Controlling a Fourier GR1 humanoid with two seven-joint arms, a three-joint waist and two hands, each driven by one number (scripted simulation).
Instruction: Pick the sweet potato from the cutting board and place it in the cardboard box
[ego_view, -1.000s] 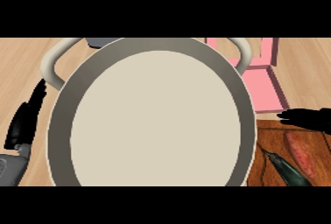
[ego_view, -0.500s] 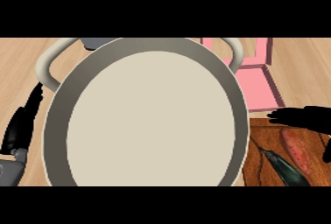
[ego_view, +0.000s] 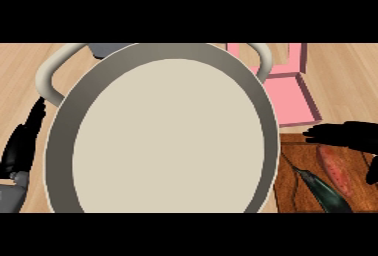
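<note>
At the kitchen counter (ego_view: 347, 75), the robot's right hand (ego_view: 348, 135) hangs over the far edge of the dark wooden cutting board (ego_view: 294, 152), coming in from the right side of the head view. Its fingers (ego_view: 316, 132) are stretched out and close together, pointing left toward the middle of the counter. A further black part of the hand drops down along the view's right edge. The hand holds nothing.

The sweet potato (ego_view: 336, 170), reddish and long, lies on the cutting board just below those fingers, set at a slant. Whether the fingertips touch its upper end cannot be told from here. Beside it on the board, toward the left, lies a dark green vegetable (ego_view: 321, 192) with a thin stem, also slanted.

The pink box (ego_view: 288, 97) sits open on the counter beyond the board, up and to the left of the right hand, and partly behind the rim of a large pale two-handled pan (ego_view: 170, 51) that fills the centre of the view.

The left hand (ego_view: 26, 140) rests at the left edge beside the pan's rim, fingers straight and pointing up, its grey forearm (ego_view: 10, 196) below it.
</note>
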